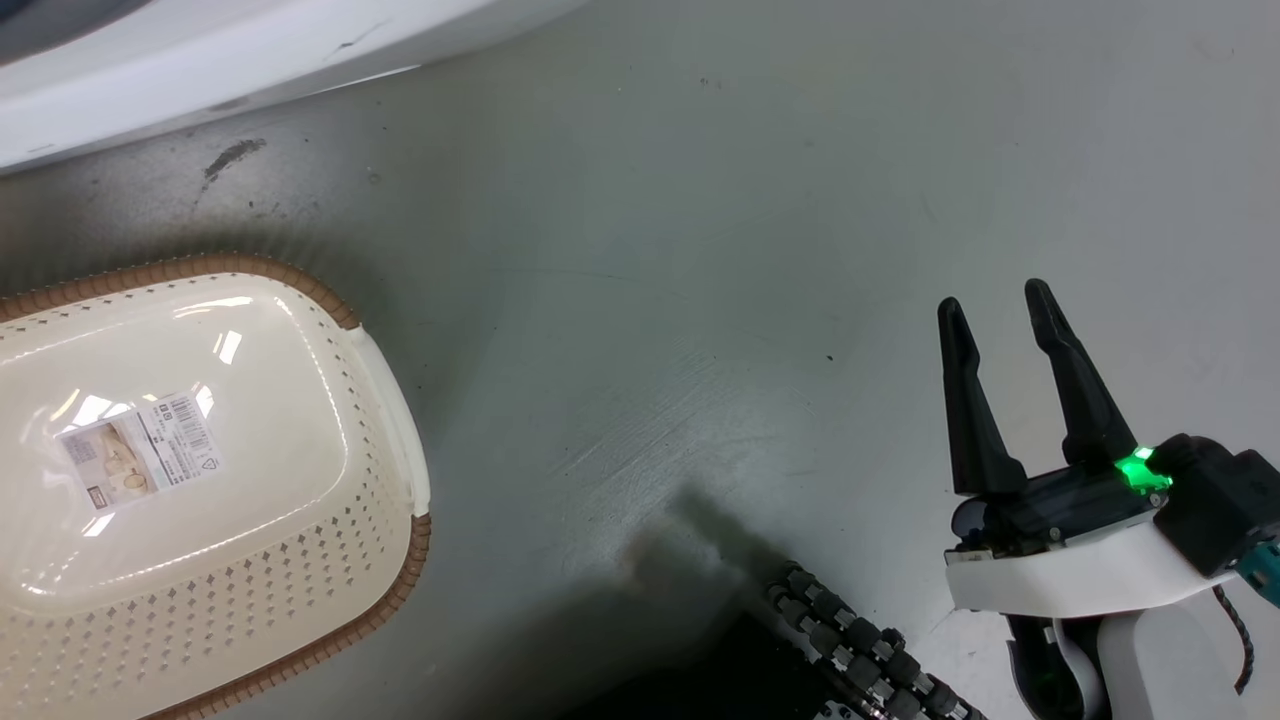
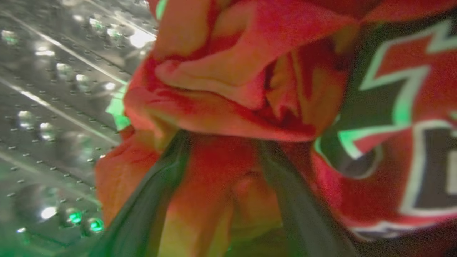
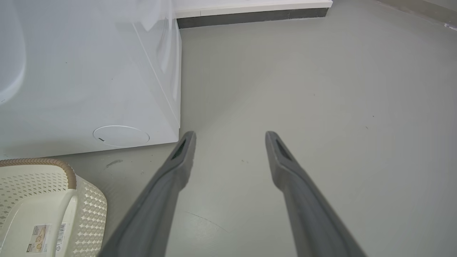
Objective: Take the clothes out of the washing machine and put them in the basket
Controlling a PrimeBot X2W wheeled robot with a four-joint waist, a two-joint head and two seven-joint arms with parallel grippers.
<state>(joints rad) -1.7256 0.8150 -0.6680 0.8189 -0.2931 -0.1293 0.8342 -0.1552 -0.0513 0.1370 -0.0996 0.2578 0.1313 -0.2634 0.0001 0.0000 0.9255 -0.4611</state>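
In the left wrist view, red clothes (image 2: 228,64) lie bunched in the perforated steel drum (image 2: 53,107) of the washing machine; one piece carries a black-and-white print (image 2: 392,107). My left gripper (image 2: 223,142) is open, its two fingers pushed into the red fabric with a fold between them and over the tips. The washing machine's white body (image 3: 89,71) stands at the left, its lower edge (image 1: 200,60) at the top of the head view. The cream basket (image 1: 400,580) sits on the floor with no clothes in it. My right gripper (image 1: 995,295) hovers open over bare floor to the basket's right.
A paper label (image 1: 140,450) is stuck to the basket's bottom. A black roller-studded wheel of my base shows at the bottom of the head view, right of the middle. Grey floor (image 3: 321,89) stretches to a dark skirting (image 3: 250,14). The basket's corner (image 3: 89,203) is left of my right fingers.
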